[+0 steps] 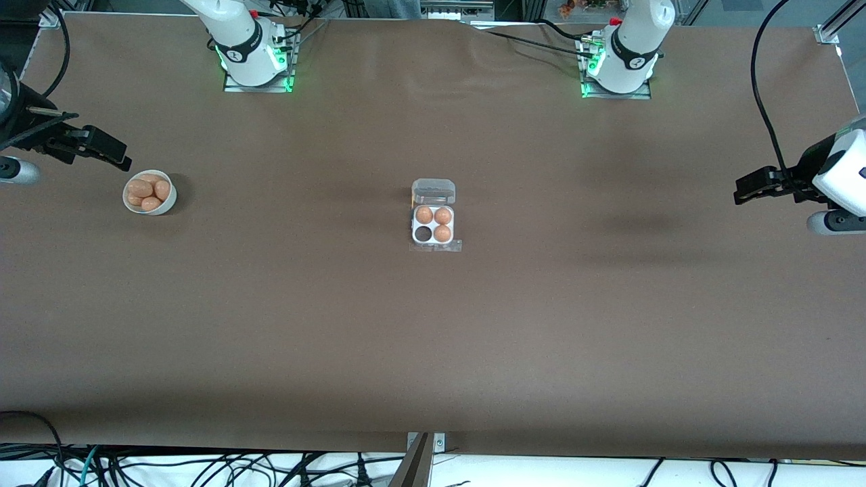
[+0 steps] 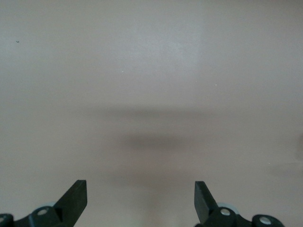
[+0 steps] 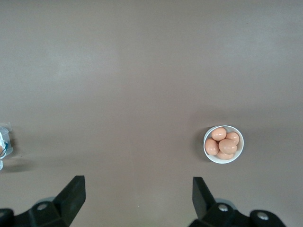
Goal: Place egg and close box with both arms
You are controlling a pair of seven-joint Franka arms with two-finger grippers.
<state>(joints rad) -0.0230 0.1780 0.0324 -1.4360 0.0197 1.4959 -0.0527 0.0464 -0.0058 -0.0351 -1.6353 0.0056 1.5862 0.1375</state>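
Where the table meets the right arm's end, a round white bowl [image 1: 149,193] holds a heap of orange-brown eggs [image 1: 145,189]; five can be counted. Right gripper [image 1: 111,152] hangs in the air beside the bowl, at the table's edge, jaws released and empty. Right arm waits.

At mid-table sits the box [image 1: 434,224]: a white four-cell tray with its clear lid [image 1: 434,191] swung open and lying on the side toward the robots' bases. Three cells hold an egg each; the fourth cell [image 1: 423,234], on the side nearer the front camera and toward the right arm's end, is dark and unfilled. No egg is in either gripper.

Toward the left arm's end, left gripper [image 1: 747,189] hovers over bare table, well apart from the box, jaws likewise spread with nothing between them. Left arm waits.

Surface: a plain brown cloth [image 1: 433,338] over the whole table, slightly rumpled between the two green-lit bases [image 1: 257,78]. Black cables [image 1: 203,467] trail along the near edge on a white floor.

Views compared: the right wrist view shows the bowl [image 3: 224,144] with its eggs [image 3: 222,143] plainly, plus a sliver of the box [image 3: 4,146] at the picture's edge and the spread fingers [image 3: 71,196]. The left wrist view shows only cloth [image 2: 151,85], a soft shadow, and its own parted fingers [image 2: 73,196]; neither container appears there.
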